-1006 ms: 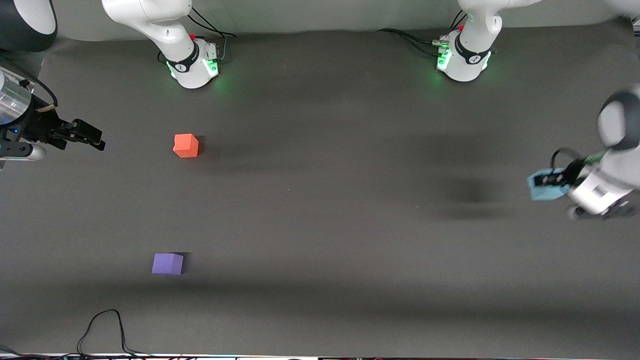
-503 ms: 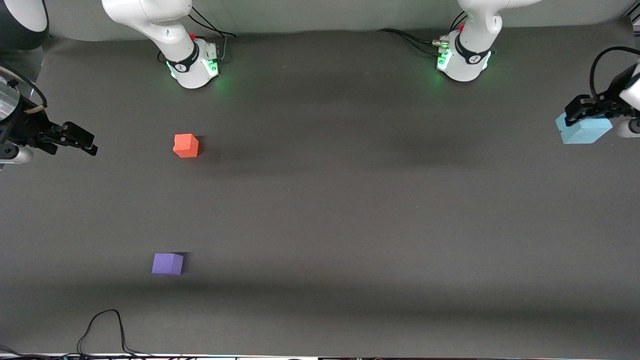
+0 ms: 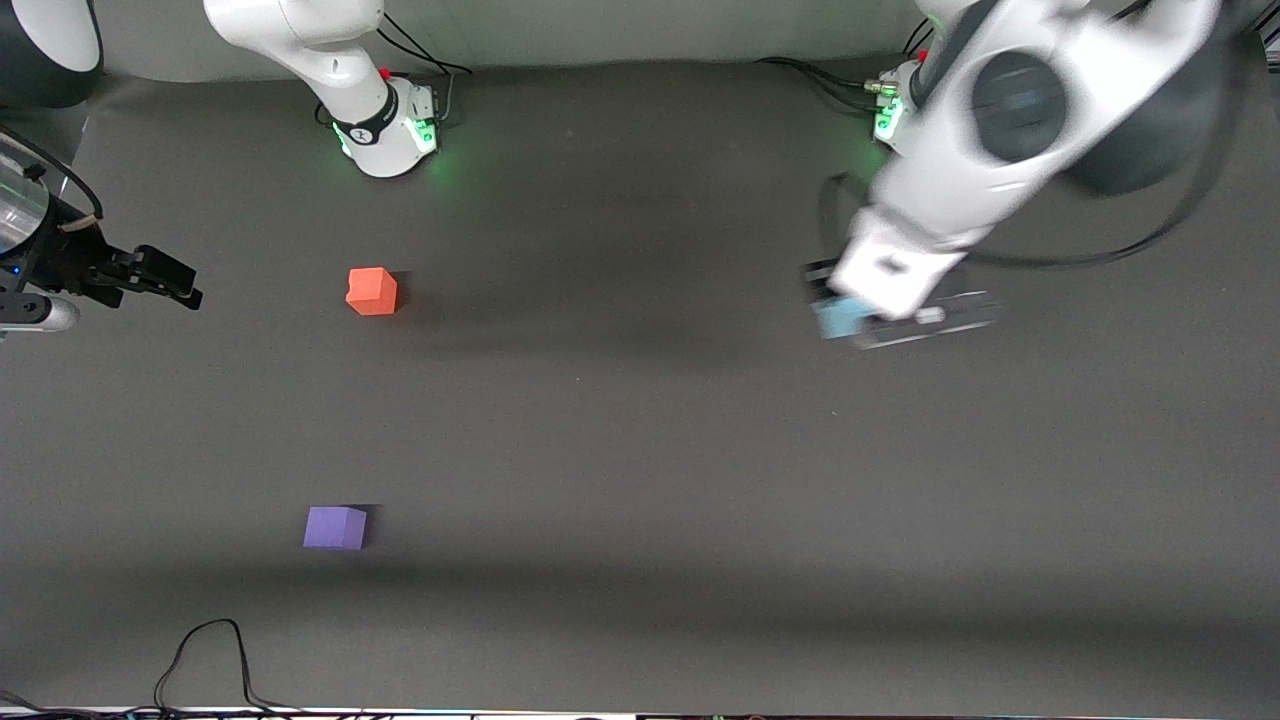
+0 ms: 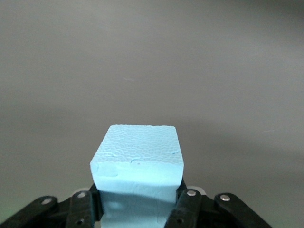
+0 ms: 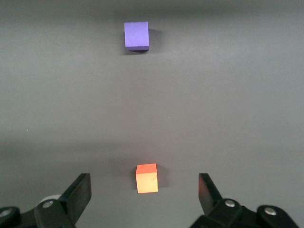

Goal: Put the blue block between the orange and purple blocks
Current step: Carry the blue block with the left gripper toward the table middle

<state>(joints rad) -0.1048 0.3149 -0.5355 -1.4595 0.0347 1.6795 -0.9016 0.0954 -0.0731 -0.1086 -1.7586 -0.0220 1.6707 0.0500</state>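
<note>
3 blocks: 1 blue, 1 orange, 1 purple, all the same size.
Blue block (image 4: pixel 137 164): up in the air, pinched from 2 sides by the fingers of the left gripper (image 3: pixel 838 318). It is over the bare counter (image 3: pixel 620 440) toward the left arm's end, well apart from the other 2 blocks.
Why it is held so: I think the block is being carried, so the squeeze keeps it from falling on the way.
Orange block (image 3: pixel 372 291): sits flat on the counter toward the right arm's end.
Purple block (image 3: pixel 335 527): also toward the right arm's end, nearer to the front camera than the orange block. The 2 are well apart.
Why they sit so: the bare gap between them looks wide enough for 1 more block, and that is where the blue one should go.
2 grippers: the left one is busy, the right one waits.
Right gripper (image 5: pixel 145 192): fingers spread wide and holding nothing. It hangs over the counter's edge at the right arm's end, near the orange block.
1 black cable (image 3: pixel 205 660): lies by the counter's front edge.
</note>
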